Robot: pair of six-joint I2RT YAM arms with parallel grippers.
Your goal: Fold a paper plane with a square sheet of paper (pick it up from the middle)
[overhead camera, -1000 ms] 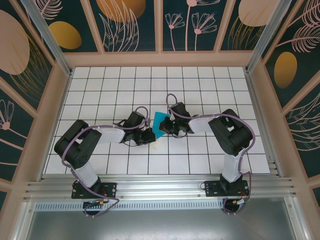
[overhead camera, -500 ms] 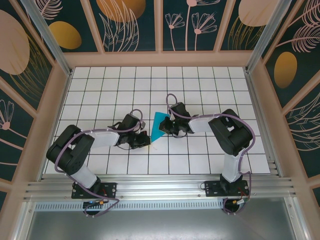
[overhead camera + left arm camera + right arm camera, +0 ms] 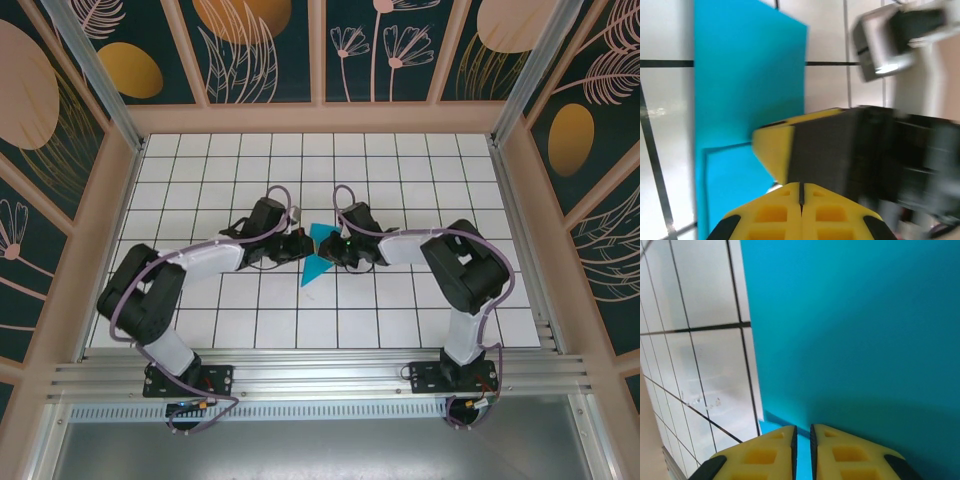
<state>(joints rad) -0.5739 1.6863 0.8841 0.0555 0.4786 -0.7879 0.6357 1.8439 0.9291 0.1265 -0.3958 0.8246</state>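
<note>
Left claw (image 3: 293,246), pressed tight together, is raised over the paper (image 3: 318,264), a smooth teal sheet creased to a point, flat on glossy tiles. Right claw (image 3: 335,250) is on the paper's right edge, a sliver apart; can't tell if it's pinching.

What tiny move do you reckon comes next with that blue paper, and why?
Probably lower the left claw, shut above the folded teal-blue paper sheet, onto it and press the crease flat. A folded layer shows on the sheet, and the right claw, tips a sliver apart, sits at its opposite edge, seemingly steadying it.
</note>
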